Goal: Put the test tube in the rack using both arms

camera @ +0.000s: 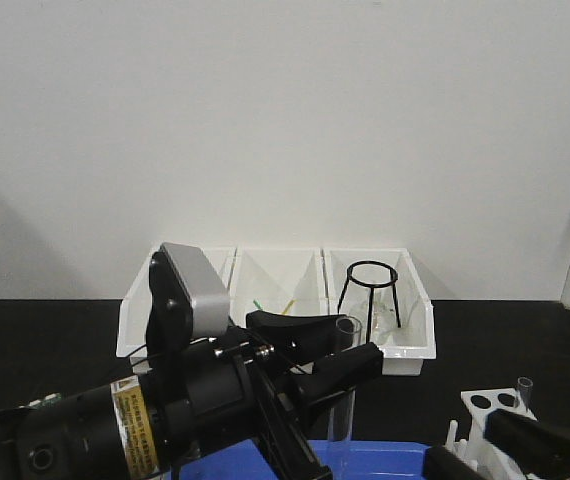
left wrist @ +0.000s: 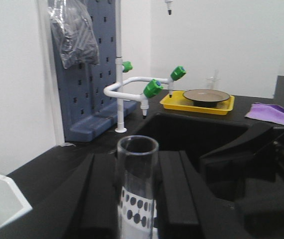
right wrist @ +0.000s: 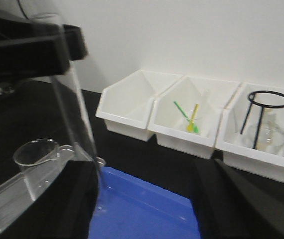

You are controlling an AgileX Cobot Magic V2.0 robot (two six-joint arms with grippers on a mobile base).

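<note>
A clear test tube (camera: 344, 400) stands upright over the blue tray (camera: 385, 462), and my left gripper (camera: 343, 348) is shut on it just below its mouth. In the left wrist view the test tube (left wrist: 137, 169) sits between the two black fingers (left wrist: 94, 199), and the dotted rack shows through its glass. The white rack (camera: 492, 402) is at the lower right with a second tube (camera: 524, 388) standing in it. My right gripper (right wrist: 147, 209) is open beside the rack, its jaws wide apart with only the tray between them. The held tube (right wrist: 74, 104) is just left of it.
Three white bins (camera: 405, 340) line the back; one holds a black wire tripod (camera: 372, 290). A glass beaker (right wrist: 36, 155) stands left of the blue tray (right wrist: 147, 209). A sink with green-handled taps (left wrist: 153, 89) and a yellow tray (left wrist: 204, 102) lies off to the side.
</note>
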